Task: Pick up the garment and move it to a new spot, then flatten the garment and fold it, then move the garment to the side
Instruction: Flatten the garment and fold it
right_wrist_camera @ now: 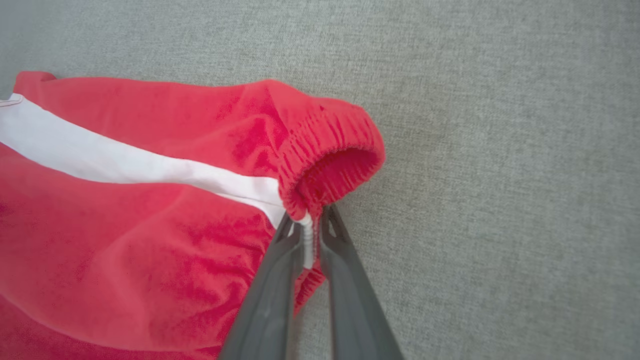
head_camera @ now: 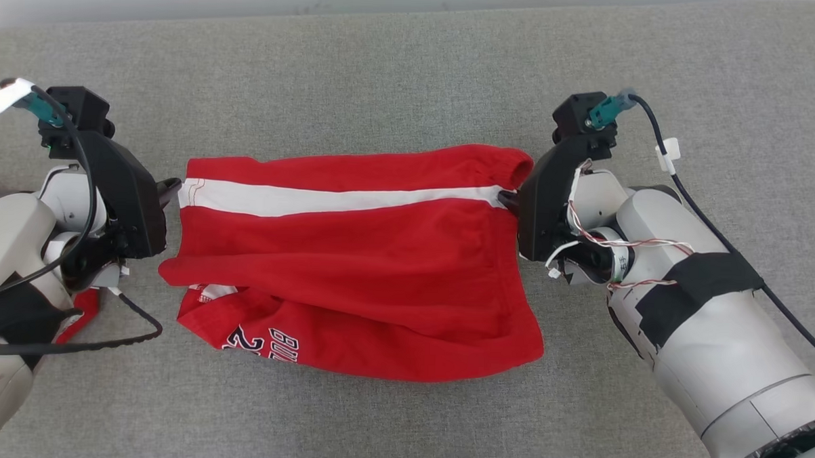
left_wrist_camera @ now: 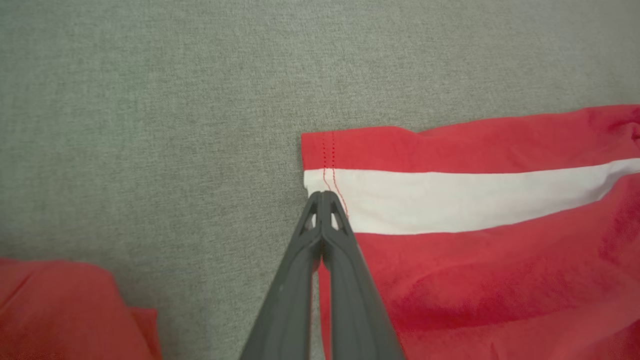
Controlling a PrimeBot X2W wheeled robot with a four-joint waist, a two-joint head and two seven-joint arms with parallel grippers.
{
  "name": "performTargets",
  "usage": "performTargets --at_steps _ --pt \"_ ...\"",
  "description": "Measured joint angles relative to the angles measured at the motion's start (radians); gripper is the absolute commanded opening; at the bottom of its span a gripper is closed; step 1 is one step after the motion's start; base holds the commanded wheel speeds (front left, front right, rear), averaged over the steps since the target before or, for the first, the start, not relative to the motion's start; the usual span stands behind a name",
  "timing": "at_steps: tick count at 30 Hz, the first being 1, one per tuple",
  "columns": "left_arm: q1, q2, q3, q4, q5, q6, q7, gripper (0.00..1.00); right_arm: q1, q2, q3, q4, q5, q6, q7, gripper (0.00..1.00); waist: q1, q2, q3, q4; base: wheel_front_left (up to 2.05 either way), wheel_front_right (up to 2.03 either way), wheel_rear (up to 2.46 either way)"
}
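- The gripper (right_wrist_camera: 306,222) rises from the bottom edge, its two dark fingers (right_wrist_camera: 270,300) pinched close together on the shorts (right_wrist_camera: 150,235).
- Between the tips sits a bunched bit of white cloth, where the stripe (right_wrist_camera: 125,162) meets the waistband (right_wrist_camera: 332,142).
- The gathered red waistband curls over just above the tips, its opening gaping toward the lower right.
- The stripe runs from the grip up to the left edge, with red cloth on both sides of it.
- The red cloth is softly creased to the left of the fingers.
- Grey woven fabric (right_wrist_camera: 500,150) lies beneath, bare across the top and right.
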Motion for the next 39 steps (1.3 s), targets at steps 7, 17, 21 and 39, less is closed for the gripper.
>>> performTargets --at_steps 7,17,21,39 --pt "-0.003 0.001 -0.012 0.0 -0.01 0.0 -0.002 0.0 -0.014 0.0 0.046 -0.007 0.042 0.0 -0.015 0.0 0.0 0.0 0.0 0.001 0.0 0.0 0.0" --pt "-0.007 0.009 -0.018 0.01 -0.035 0.0 -0.016 1.0 -0.04 0.0 0.109 -0.02 0.086 -0.011 -0.038 1.0 0.0 0.0 0.008 -0.005 0.0 0.0 0.0" --pt "-0.01 0.024 -0.021 0.015 -0.041 0.0 -0.02 1.0 -0.056 0.0 0.139 -0.033 0.103 -0.017 -0.037 1.0 0.0 0.0 0.012 -0.015 0.0 0.0 0.0" --pt "-0.01 0.007 -0.035 0.052 -0.073 0.0 0.022 1.0 -0.075 0.0 0.224 -0.036 0.17 -0.047 -0.01 1.0 0.0 0.0 0.027 -0.038 0.0 0.0 0.0"
